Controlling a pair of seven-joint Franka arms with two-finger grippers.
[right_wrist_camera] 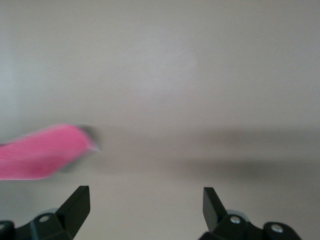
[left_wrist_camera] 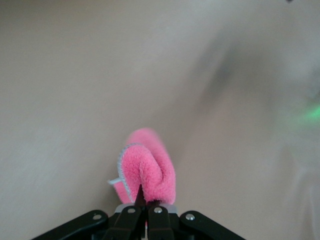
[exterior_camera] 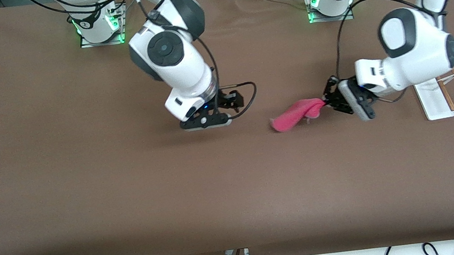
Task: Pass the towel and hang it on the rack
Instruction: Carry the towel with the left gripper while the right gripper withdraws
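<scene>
Even, diffuse overhead light fills the front view, with soft short shadows under each arm on the table [exterior_camera: 85,185]. Green base lamps glow. Both wrist views look washed out and pale, and the towel [right_wrist_camera: 40,152] smears with blur in the right wrist view.

Pink towel [exterior_camera: 295,114], grey edging; white-based rack [exterior_camera: 436,101], brown table [exterior_camera: 85,185].

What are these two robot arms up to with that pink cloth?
The left gripper is shut on one end of the towel, whose free end trails toward the table's middle. The right gripper is open and empty, high over the table's middle, clear of the towel. The rack stands bare toward the left arm's end; nothing hangs on it yet.
</scene>
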